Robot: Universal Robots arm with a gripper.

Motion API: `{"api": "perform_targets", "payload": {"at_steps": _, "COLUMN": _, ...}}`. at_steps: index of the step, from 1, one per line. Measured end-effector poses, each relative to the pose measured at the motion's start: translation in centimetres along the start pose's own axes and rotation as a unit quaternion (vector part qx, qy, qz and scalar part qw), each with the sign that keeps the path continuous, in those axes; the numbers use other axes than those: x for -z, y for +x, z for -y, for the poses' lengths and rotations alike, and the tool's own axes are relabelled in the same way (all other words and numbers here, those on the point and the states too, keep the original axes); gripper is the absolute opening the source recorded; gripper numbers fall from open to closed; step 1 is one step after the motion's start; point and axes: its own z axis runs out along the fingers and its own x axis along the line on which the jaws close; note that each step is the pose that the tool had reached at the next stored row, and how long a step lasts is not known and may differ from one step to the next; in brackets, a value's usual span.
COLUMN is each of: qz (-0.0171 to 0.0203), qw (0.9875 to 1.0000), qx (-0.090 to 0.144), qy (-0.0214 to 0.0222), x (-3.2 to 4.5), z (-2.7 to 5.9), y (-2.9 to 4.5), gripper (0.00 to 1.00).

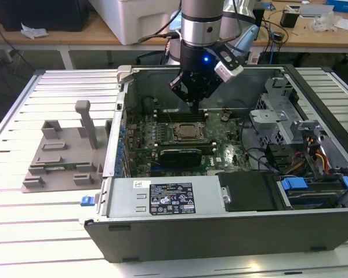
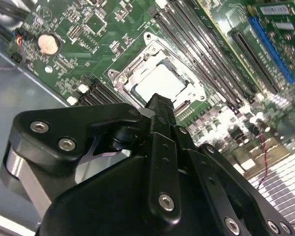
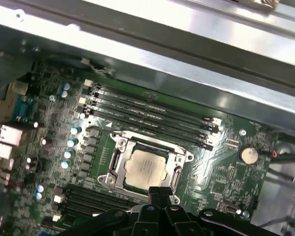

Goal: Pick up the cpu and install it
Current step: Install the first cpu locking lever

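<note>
One arm with a black gripper (image 1: 195, 99) hangs inside an open grey metal computer case (image 1: 232, 231) in the exterior view, which lies on a pale slatted tabletop (image 1: 40, 226). The gripper's tip sits just above the green motherboard (image 1: 220, 155), near the far edge of the square socket with its metal frame (image 1: 189, 132). The cpu, a small flat square chip with a silver-grey top plate (image 1: 189, 132), lies in that socket. On the exterior view's left, right beside the case, a grey plastic tray (image 1: 61, 159) with upright posts rests on the tabletop.

In the second wrist view the gripper (image 2: 160, 105) is seen from behind, its black fingers (image 2: 160, 123) pressed together with nothing between them. Their tip is just above the near edge of the socket (image 2: 119, 78), not touching the cpu (image 2: 160, 82), which lies flat inside the frame. A round silver coin battery (image 2: 48, 44) sits on the motherboard (image 2: 103, 34) well to one side.

In the first wrist view the gripper (image 3: 159, 192) rises at the edge of the socket (image 3: 113, 162), closed and empty. The cpu (image 3: 145, 167) sits level in the frame, between rows of black memory slots (image 3: 152, 115). The coin battery (image 3: 249, 155) lies near the motherboard's (image 3: 54, 108) corner.
</note>
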Motion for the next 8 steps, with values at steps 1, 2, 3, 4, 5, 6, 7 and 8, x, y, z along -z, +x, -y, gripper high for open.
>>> {"api": "perform_targets", "payload": {"at_steps": 1, "qz": -0.0003, "qw": 1.0, "qx": -0.008, "qy": 0.0, "x": 0.0, "z": 0.0, "y": 0.0, "gripper": 0.11}}
{"api": "perform_targets", "payload": {"at_steps": 2, "qz": -0.0008, "qw": 0.9998, "qx": -0.021, "qy": -0.0001, "x": 0.0, "z": 0.0, "y": 0.0, "gripper": 0.11}}
{"api": "perform_targets", "payload": {"at_steps": 3, "qz": -0.0003, "qw": 0.9997, "qx": -0.025, "qy": -0.0031, "x": 0.0, "z": 0.0, "y": -0.01, "gripper": 0.11}}
{"api": "perform_targets", "payload": {"at_steps": 4, "qz": 0.0011, "qw": 0.9996, "qx": -0.028, "qy": -0.0093, "x": -0.01, "z": 0.0, "y": -0.01, "gripper": 0.11}}
{"api": "perform_targets", "payload": {"at_steps": 5, "qz": 0.0032, "qw": 0.9993, "qx": -0.031, "qy": -0.0193, "x": 0.0, "z": 0.0, "y": 0.0, "gripper": 0.11}}
{"api": "perform_targets", "payload": {"at_steps": 6, "qz": 0.0045, "qw": 0.9991, "qx": -0.034, "qy": -0.0258, "x": 0.0, "z": 0.0, "y": 0.0, "gripper": 0.11}}
{"api": "perform_targets", "payload": {"at_steps": 7, "qz": 0.0059, "qw": 0.9986, "qx": -0.042, "qy": -0.032, "x": 0.0, "z": 0.0, "y": 0.0, "gripper": 0.11}}
{"api": "perform_targets", "payload": {"at_steps": 8, "qz": 0.0057, "qw": 0.9978, "qx": -0.057, "qy": -0.032, "x": -0.01, "z": 0.0, "y": 0.0, "gripper": 0.11}}
